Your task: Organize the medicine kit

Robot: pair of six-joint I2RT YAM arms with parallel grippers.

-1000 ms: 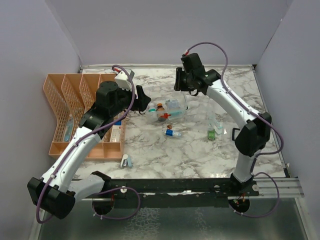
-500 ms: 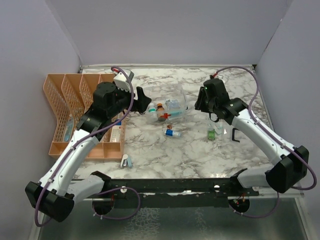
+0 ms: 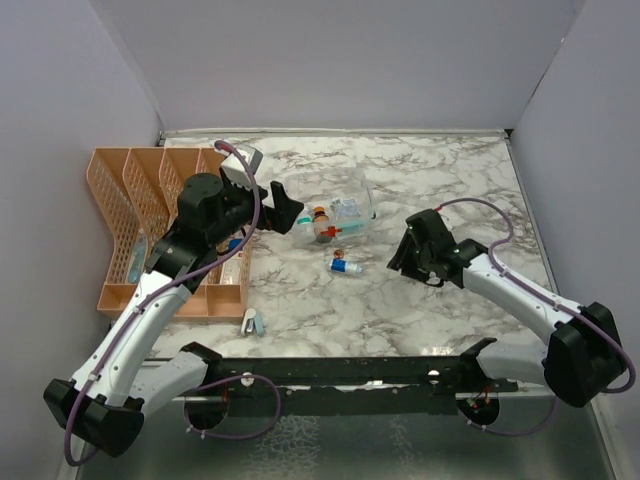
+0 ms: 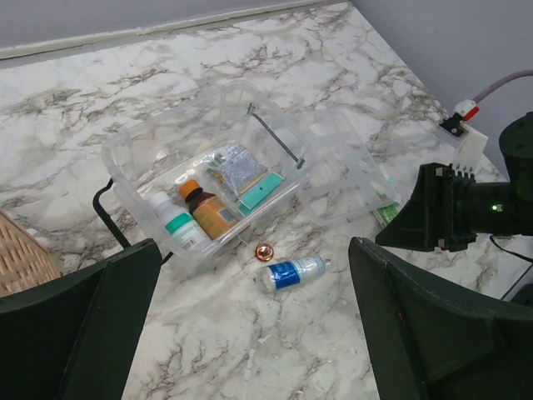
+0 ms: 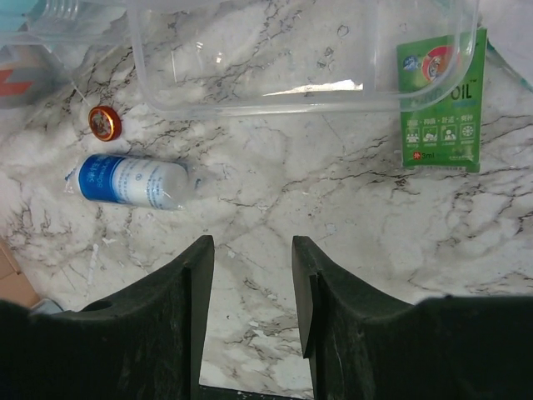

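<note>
"What does the box (image 4: 158, 150) look like it's made of?"

"Clear plastic, smooth and glossy. Its lid (image 5: 300, 50) looks the same."

"And the table (image 4: 350, 67)?"

"A marble-patterned top, smooth with a faint sheen. The organizer (image 3: 120, 190) is orange plastic lattice."

We see white arms (image 3: 130, 330) with black joints, thin purple cables (image 3: 262, 195) looping along them, and chunky black fingers (image 4: 75, 333) on the left gripper (image 4: 254, 325)
</note>
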